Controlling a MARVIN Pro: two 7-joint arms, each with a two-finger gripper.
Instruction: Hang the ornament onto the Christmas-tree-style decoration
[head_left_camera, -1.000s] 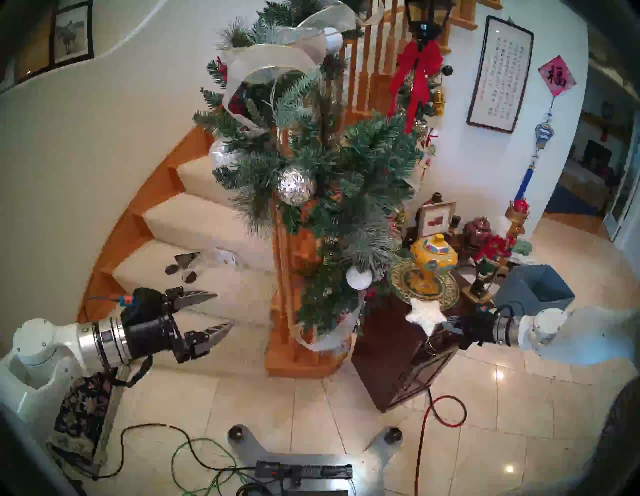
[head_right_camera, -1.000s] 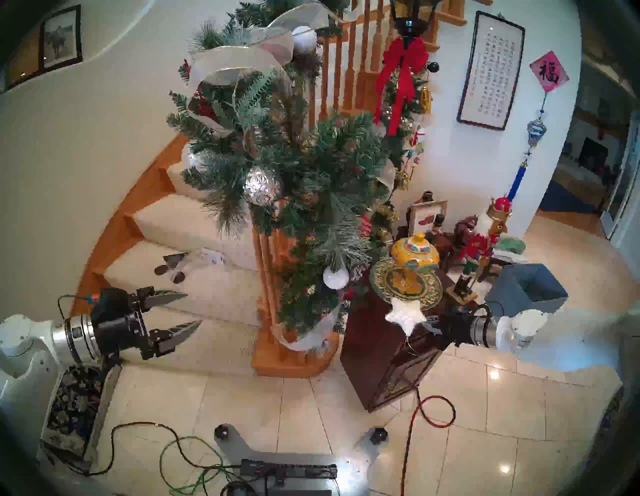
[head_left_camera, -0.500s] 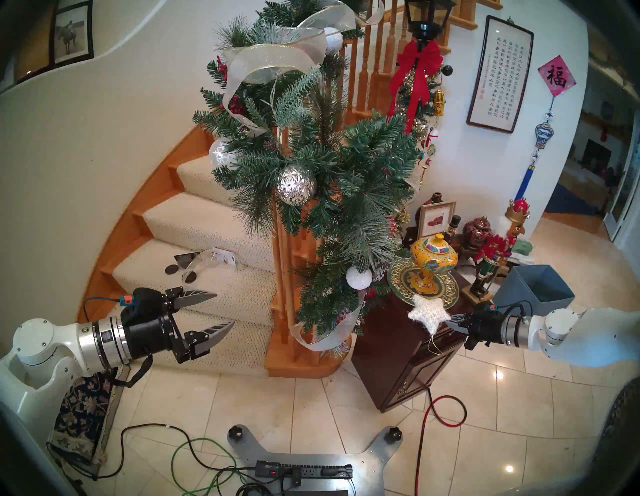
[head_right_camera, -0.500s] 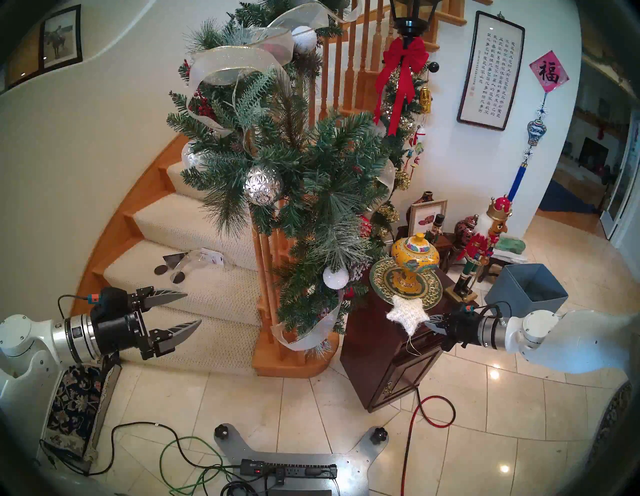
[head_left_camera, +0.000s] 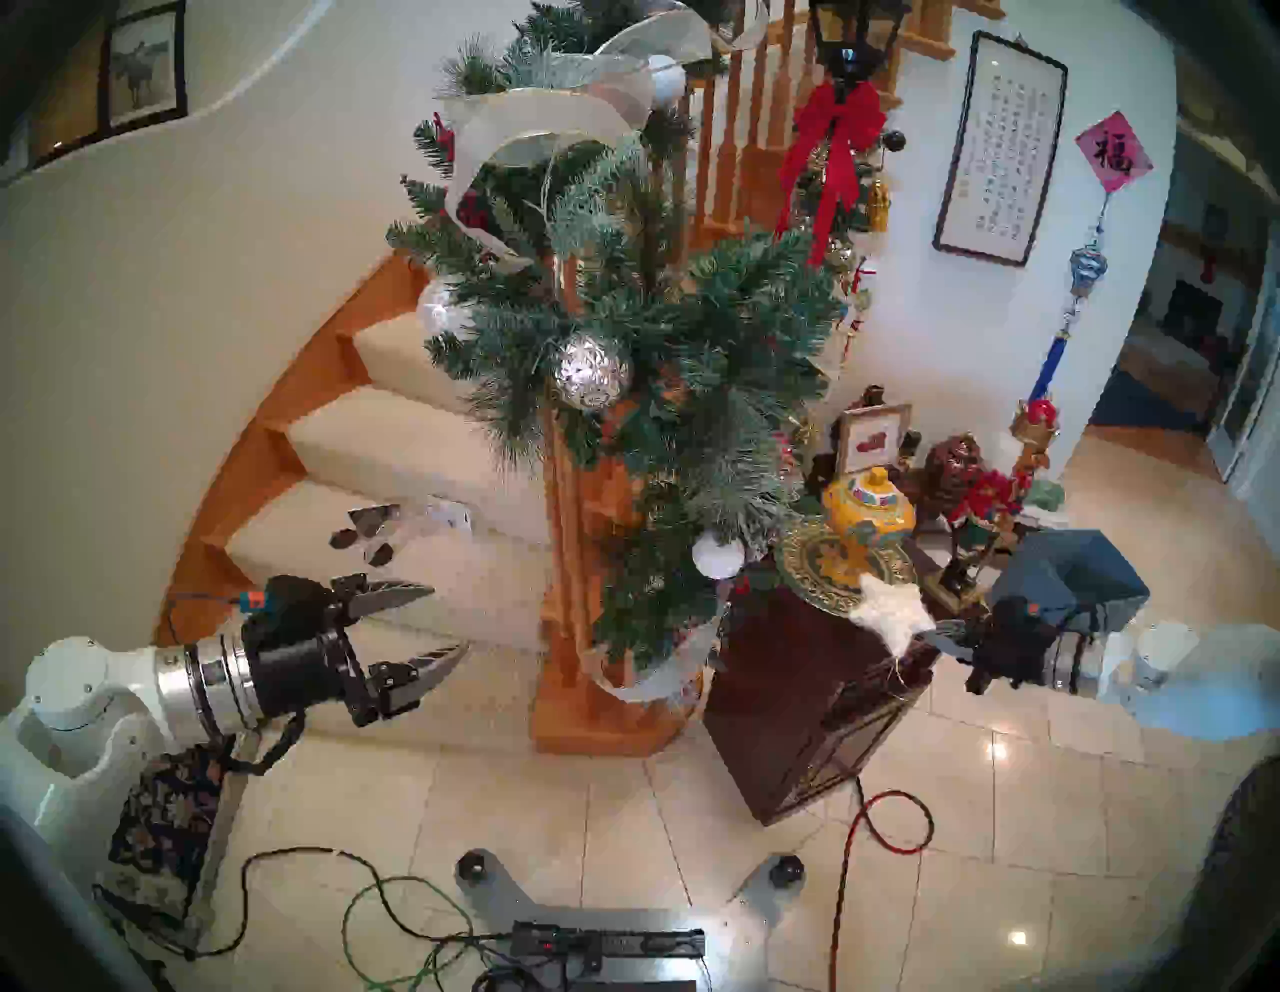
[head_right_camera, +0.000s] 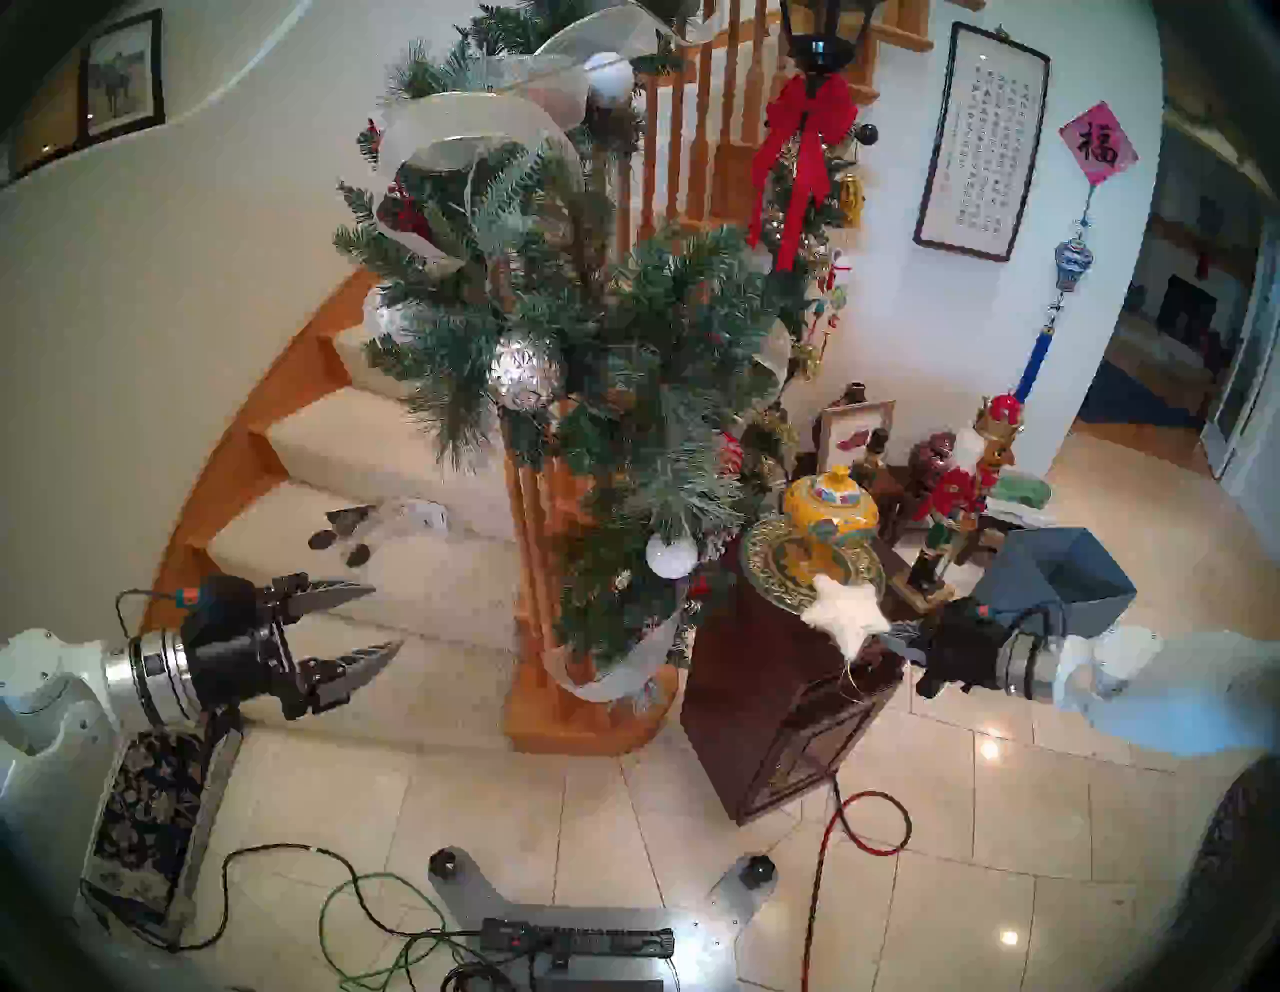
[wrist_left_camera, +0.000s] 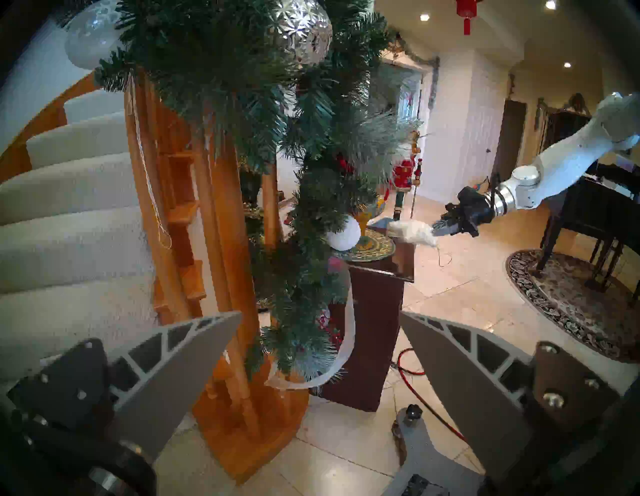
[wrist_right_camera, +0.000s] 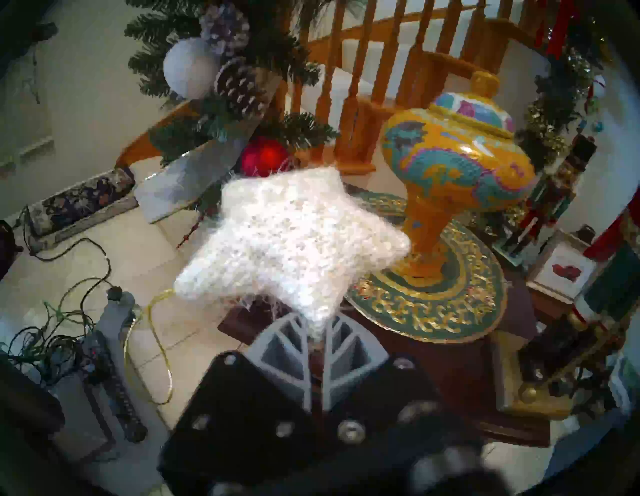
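Right gripper (wrist_right_camera: 317, 324): clamped on one point of the star (wrist_right_camera: 294, 239).
Star: in the air over the cabinet's (head_left_camera: 783, 700) front edge, clear of the garland (head_left_camera: 665, 360).
Left gripper (head_left_camera: 443, 623): wide open, empty.
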